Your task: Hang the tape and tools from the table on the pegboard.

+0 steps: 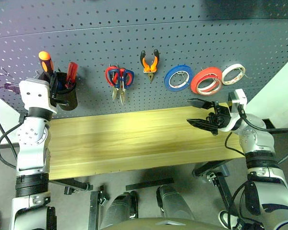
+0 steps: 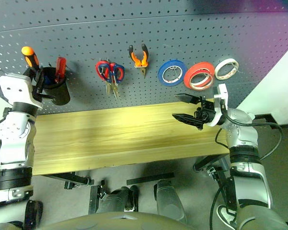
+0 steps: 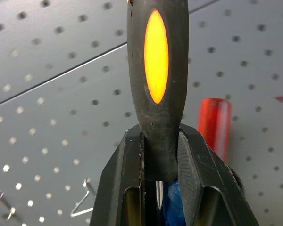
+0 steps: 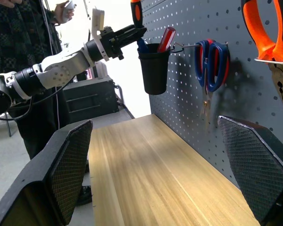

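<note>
Light falls evenly from above on the pegboard (image 1: 144,43), dim and grey, while the table (image 1: 134,139) glows a warm yellow with a soft shadow band near the open right gripper (image 1: 201,114). The hanging pliers (image 1: 150,61) throw faint shadows on the panel. In the right wrist view a bright window glare washes out the background beyond the left gripper (image 4: 134,32). The screwdriver (image 3: 158,70) handle looms close and slightly soft.
</note>
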`<action>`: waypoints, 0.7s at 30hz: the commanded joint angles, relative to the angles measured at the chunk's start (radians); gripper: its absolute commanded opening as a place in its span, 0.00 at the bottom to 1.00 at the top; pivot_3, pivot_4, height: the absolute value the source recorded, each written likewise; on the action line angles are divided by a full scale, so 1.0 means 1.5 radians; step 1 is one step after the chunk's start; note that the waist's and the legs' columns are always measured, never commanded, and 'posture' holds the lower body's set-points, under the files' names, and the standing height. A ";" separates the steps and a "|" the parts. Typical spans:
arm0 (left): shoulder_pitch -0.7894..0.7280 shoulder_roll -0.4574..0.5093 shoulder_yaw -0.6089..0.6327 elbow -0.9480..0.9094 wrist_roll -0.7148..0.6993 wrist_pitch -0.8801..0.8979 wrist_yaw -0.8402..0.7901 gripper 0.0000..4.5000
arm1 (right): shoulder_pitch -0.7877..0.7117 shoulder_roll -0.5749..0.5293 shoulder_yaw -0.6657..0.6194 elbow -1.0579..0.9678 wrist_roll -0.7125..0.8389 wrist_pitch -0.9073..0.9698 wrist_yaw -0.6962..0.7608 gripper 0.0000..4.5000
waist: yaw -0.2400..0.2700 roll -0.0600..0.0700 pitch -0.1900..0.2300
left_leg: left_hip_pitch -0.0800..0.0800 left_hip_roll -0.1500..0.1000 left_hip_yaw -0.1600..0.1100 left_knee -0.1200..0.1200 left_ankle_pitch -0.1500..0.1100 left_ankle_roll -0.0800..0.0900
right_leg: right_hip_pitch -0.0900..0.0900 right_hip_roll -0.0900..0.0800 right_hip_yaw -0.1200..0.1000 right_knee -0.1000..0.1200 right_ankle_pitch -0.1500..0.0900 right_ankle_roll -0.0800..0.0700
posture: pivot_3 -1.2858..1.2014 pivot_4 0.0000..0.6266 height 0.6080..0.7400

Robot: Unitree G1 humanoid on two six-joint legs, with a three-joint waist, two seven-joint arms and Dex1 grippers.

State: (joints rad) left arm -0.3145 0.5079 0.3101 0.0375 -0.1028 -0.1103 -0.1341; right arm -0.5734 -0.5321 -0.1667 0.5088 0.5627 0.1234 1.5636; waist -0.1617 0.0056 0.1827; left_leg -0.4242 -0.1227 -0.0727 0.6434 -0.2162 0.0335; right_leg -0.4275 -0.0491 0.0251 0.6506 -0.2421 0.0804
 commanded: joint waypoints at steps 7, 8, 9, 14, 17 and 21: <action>-0.005 0.002 0.065 0.054 -0.030 0.047 0.036 0.13 | -0.017 0.000 -0.007 -0.011 0.007 -0.004 0.003 1.00 | -0.014 0.000 0.000 | 0.002 0.000 0.000 0.000 0.000 0.000 | 0.001 0.000 0.000 0.000 0.000 0.000 | 0.43 0.31 1.00; -0.009 0.003 0.067 0.058 -0.032 0.048 0.036 0.13 | -0.017 0.000 -0.007 -0.012 0.007 -0.004 0.002 1.00 | -0.015 0.000 0.000 | 0.002 0.000 0.000 0.000 0.000 0.000 | 0.002 0.000 0.000 0.001 0.000 0.000 | 0.43 0.31 1.00; -0.010 0.007 0.066 0.061 -0.028 0.045 0.037 0.13 | -0.017 0.000 -0.007 -0.012 0.008 -0.003 0.003 1.00 | -0.015 0.000 0.000 | 0.003 0.000 0.000 0.000 0.000 0.000 | 0.002 0.000 0.000 0.001 0.000 0.000 | 0.43 0.31 1.00; -0.017 0.014 0.076 0.086 -0.034 0.047 0.039 0.13 | -0.018 0.002 -0.008 -0.012 0.008 -0.002 -0.001 1.00 | -0.015 0.000 0.000 | 0.003 0.001 0.001 0.000 0.000 0.000 | 0.002 0.000 0.000 0.001 0.000 0.000 | 0.43 0.31 1.00; -0.027 0.012 0.068 0.075 -0.045 0.059 0.029 0.13 | -0.018 0.004 -0.007 -0.010 0.007 -0.005 -0.001 1.00 | -0.015 0.000 0.000 | 0.004 0.002 0.002 0.000 0.000 0.000 | 0.002 0.000 0.000 0.001 0.000 -0.001 | 0.43 0.31 1.00; -0.043 0.006 0.048 0.058 -0.044 0.067 0.027 0.13 | -0.017 0.005 -0.007 -0.012 0.008 -0.003 -0.002 1.00 | -0.014 0.000 0.000 | 0.005 0.003 0.004 -0.001 0.000 0.000 | 0.002 0.000 0.000 0.001 0.001 -0.001 | 0.43 0.31 1.00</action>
State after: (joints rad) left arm -0.3807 0.5132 0.3620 0.1090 -0.1705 -0.0518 -0.1192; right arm -0.5735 -0.5283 -0.1667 0.5089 0.5626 0.1238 1.5611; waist -0.1830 0.0062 0.1827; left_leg -0.4173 -0.1181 -0.0667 0.6421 -0.2163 0.0334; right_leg -0.4245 -0.0492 0.0247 0.6515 -0.2414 0.0790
